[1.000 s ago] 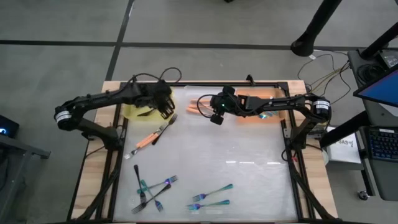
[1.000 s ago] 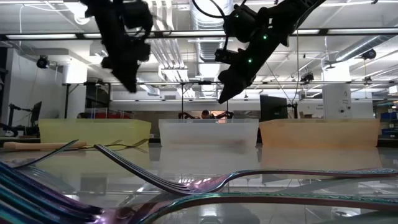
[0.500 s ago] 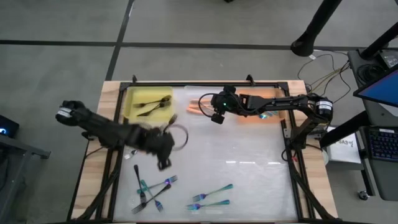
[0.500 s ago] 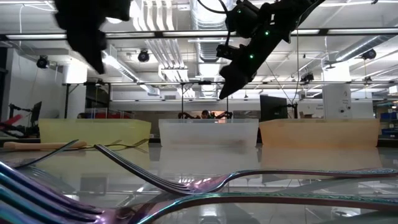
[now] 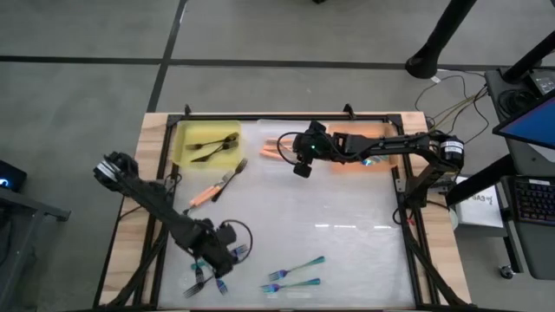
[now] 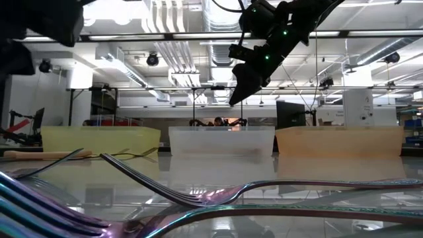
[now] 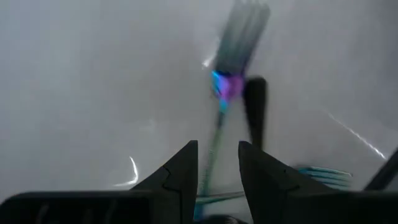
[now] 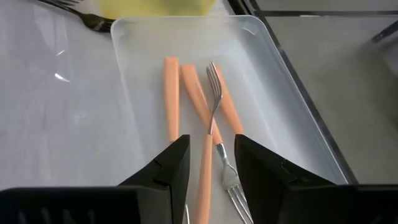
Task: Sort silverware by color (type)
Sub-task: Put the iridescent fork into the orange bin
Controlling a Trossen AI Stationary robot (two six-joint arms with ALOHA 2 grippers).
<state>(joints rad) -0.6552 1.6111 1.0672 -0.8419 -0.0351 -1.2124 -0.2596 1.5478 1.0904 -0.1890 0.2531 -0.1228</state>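
Note:
My left gripper (image 5: 217, 253) is low over a cluster of teal and black forks (image 5: 201, 264) near the table's near-left corner. It is open, and in the left wrist view its fingers (image 7: 217, 165) stand on either side of a teal fork's handle (image 7: 219, 121), beside a black handle (image 7: 255, 115). My right gripper (image 5: 299, 165) hovers open (image 8: 211, 155) above the clear tray (image 8: 261, 37), where several orange-handled forks (image 8: 199, 93) lie flat. Black forks (image 5: 212, 146) lie in the yellow tray (image 5: 186, 139).
An orange-handled fork (image 5: 204, 195) and a black fork (image 5: 230, 178) lie loose left of centre. Two teal forks (image 5: 295, 264) lie near the near edge. An orange tray (image 5: 368, 160) sits under my right arm. The middle and right of the table are bare.
My left arm has swung from above the yellow tray at the far left toward the near edge and down onto the cluster of teal and black forks. My right gripper has stayed over the clear tray.

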